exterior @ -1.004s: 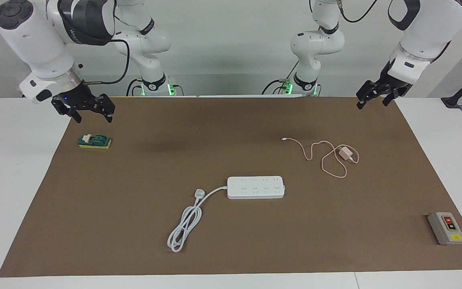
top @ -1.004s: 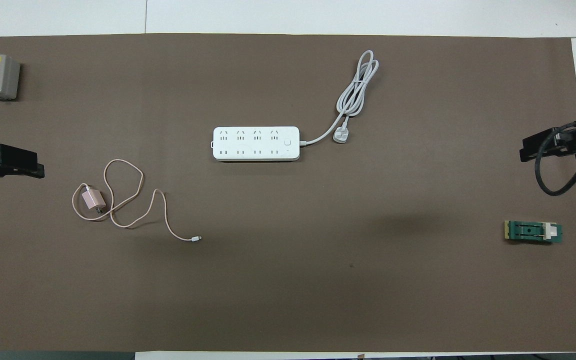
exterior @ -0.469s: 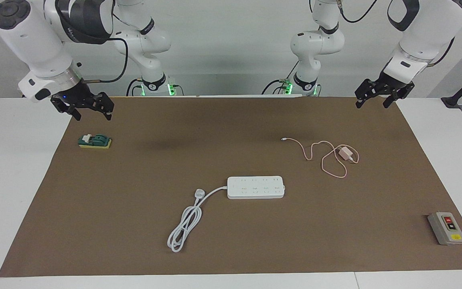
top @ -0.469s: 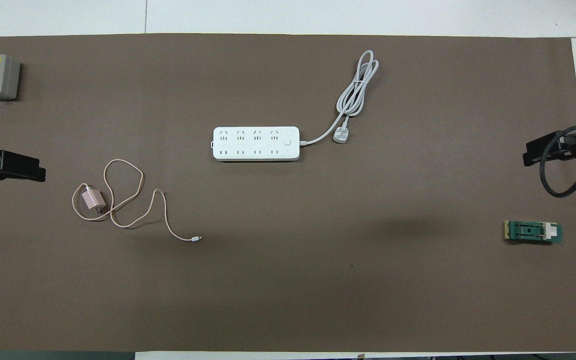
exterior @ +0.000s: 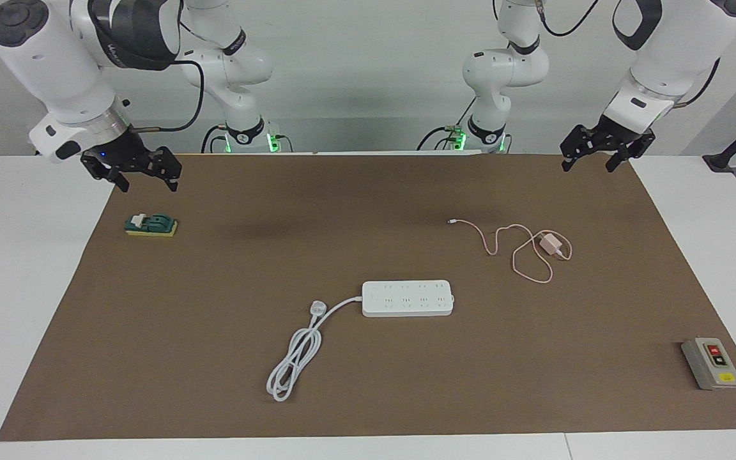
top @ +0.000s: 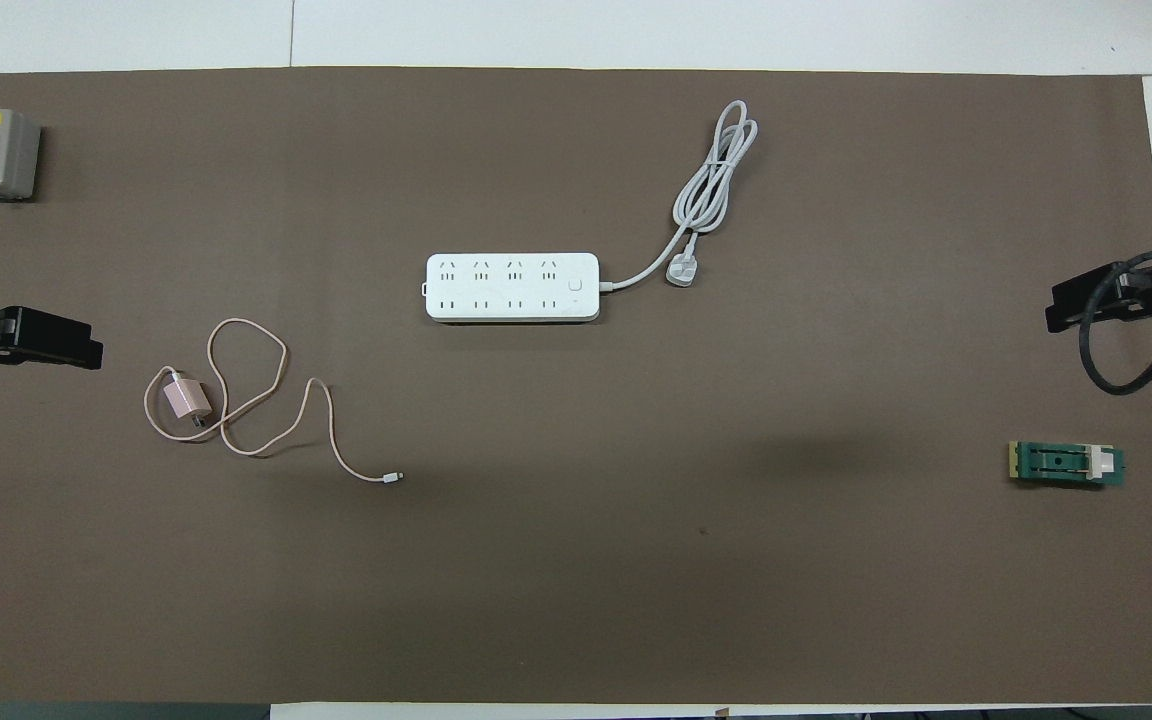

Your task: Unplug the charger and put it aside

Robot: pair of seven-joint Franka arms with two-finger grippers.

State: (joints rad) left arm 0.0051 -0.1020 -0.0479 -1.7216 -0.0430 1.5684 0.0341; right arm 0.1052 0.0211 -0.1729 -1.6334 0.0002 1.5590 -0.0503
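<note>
The pale pink charger (exterior: 550, 243) lies flat on the brown mat with its thin pink cable looped around it. It is not in the white power strip (exterior: 407, 298). It lies nearer to the robots than the strip, toward the left arm's end, and shows in the overhead view (top: 185, 399) too. The cable's free end (top: 393, 478) lies loose on the mat. My left gripper (exterior: 588, 165) is open and empty, up in the air over the mat's edge at the left arm's end. My right gripper (exterior: 149, 185) is open and empty, over the mat's edge at the right arm's end.
The power strip (top: 511, 287) lies mid-mat with its thick white cord (top: 711, 185) coiled beside it. A grey button box (exterior: 711, 363) stands at the mat's corner farthest from the robots, at the left arm's end. A small green block (exterior: 151, 225) lies nearer to the robots than the right gripper.
My left gripper has drifted slightly inward over the mat. The right gripper shifted slightly at first, then held still. The charger has not moved.
</note>
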